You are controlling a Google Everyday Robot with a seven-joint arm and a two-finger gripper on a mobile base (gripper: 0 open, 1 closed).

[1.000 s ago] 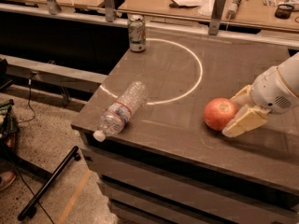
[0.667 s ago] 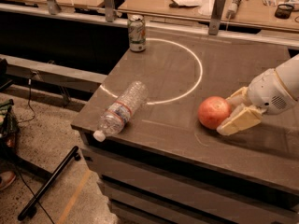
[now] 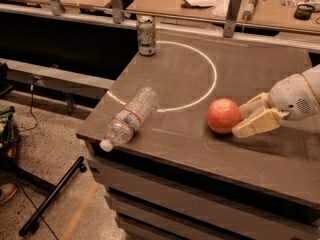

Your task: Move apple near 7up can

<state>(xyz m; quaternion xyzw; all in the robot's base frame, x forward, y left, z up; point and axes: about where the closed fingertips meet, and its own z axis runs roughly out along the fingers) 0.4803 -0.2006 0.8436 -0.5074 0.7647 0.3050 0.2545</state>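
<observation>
bottle point(image 3: 129, 119) on its side, left of centre, by the table point(image 3: 260, 74) edge | apple point(image 3: 223, 115) right of centre on tabletop | gripper point(image 3: 241, 119) reaching in from right edge, pressed against the apple's right side | can point(image 3: 146, 35) upright, upper left, well apart from apple

Claw point(image 3: 239, 120) at right, low — pointing left

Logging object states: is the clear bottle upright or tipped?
Tipped: bottle lies on its side, cap at table edge; gripper is beside apple.
</observation>
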